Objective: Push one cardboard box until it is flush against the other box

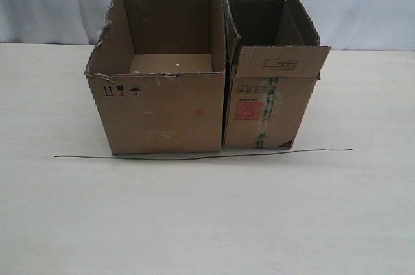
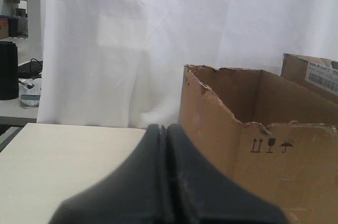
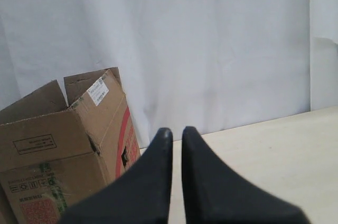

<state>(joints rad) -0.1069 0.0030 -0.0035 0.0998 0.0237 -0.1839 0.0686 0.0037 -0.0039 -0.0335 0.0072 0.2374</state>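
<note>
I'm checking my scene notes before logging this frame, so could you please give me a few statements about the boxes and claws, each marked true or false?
1. The narrow red-printed box stands right of the wide plain box. True.
2. The wide box holds several objects. False: its visible interior is bare.
3. The left claw is shut. True.
4. The right claw grips the narrow box. False: it is beside it, holding nothing.
5. A thin dark wire lies before both boxes. True.

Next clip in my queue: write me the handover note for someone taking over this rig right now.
Left gripper: shut, empty, beside the wide plain box.
Right gripper: nearly closed, holding nothing, off to the outer side of the narrow red-printed box.
Boxes: side by side on the table behind a thin dark line, apparently touching, with at most a sliver between them low down.
Done: the push looks complete.
Left: confirm they sit flush.
</note>
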